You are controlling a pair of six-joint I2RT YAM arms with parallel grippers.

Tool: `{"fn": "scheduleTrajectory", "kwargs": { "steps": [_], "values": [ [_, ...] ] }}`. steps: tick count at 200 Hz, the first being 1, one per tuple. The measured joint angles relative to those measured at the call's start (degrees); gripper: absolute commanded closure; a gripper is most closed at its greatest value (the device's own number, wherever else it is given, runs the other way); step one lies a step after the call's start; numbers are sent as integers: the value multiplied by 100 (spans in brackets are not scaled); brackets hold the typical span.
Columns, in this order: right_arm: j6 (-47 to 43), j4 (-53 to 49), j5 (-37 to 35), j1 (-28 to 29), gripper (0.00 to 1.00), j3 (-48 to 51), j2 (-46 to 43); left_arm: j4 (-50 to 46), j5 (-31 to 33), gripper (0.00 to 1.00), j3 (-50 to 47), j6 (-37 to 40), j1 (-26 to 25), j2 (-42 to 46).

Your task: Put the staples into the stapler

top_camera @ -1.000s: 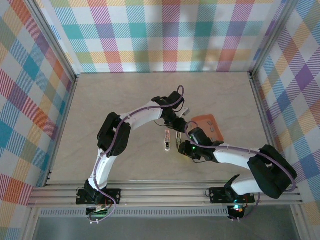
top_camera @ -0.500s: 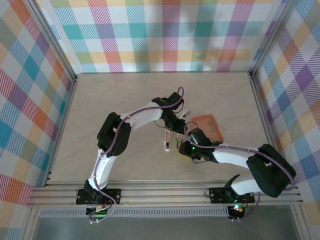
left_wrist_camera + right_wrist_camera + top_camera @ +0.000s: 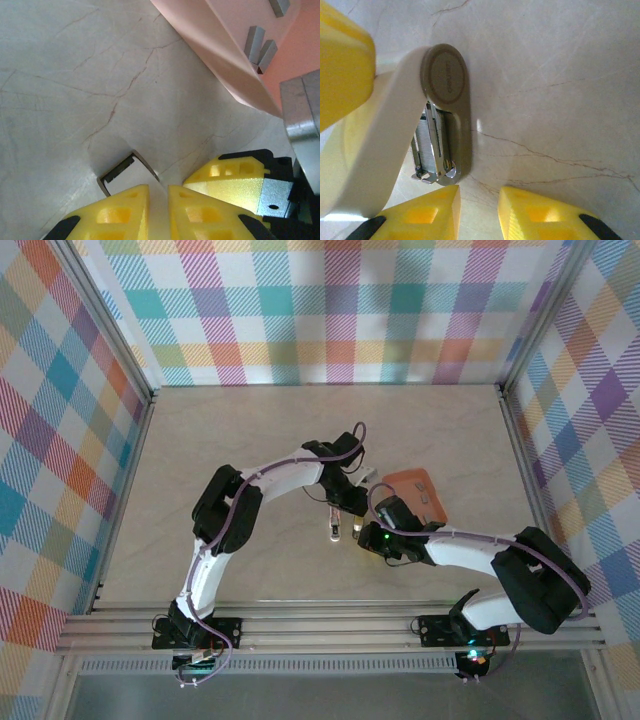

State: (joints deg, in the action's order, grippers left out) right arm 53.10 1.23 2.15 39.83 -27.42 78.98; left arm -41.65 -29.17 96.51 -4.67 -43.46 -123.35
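Stapler lay near the middle of the top view on the table, hinged open. Its metal magazine was bared in the lower left of the right wrist view, seemingly with a ridged grey strip inside. Spare staples lay in the salmon tray at the upper right of the left wrist view. At the bottom of that view the left gripper was closed to a slit, the stapler's raised white upper arm jutting just ahead of its tips; whether it pinched that piece could not be told. The right gripper stood partly open over bare table, just beside the magazine's end, holding nothing. With at most the left gripper bracing the light stapler, a nudge would probably skid it or snap it shut. The two grippers, crowded close, also risked knocking each other.
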Motion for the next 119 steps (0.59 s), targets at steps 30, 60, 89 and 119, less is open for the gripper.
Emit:
{"fn": "scheduleTrajectory", "kwargs": {
  "steps": [30,60,89,119],
  "values": [
    [-22,-4,13,2,69,0,-22,85,7,80,-118,-22,-11,87],
    [-127,-175,-26,26,65,0,-201,136,44,77,-254,-66,-39,229],
    [-238,-664,-105,26,62,0,-629,282,177,73,-363,-197,-66,448],
    [-389,-1248,-59,26,60,-85,-1115,616,337,72,-612,-330,-68,826]
  ]
}}
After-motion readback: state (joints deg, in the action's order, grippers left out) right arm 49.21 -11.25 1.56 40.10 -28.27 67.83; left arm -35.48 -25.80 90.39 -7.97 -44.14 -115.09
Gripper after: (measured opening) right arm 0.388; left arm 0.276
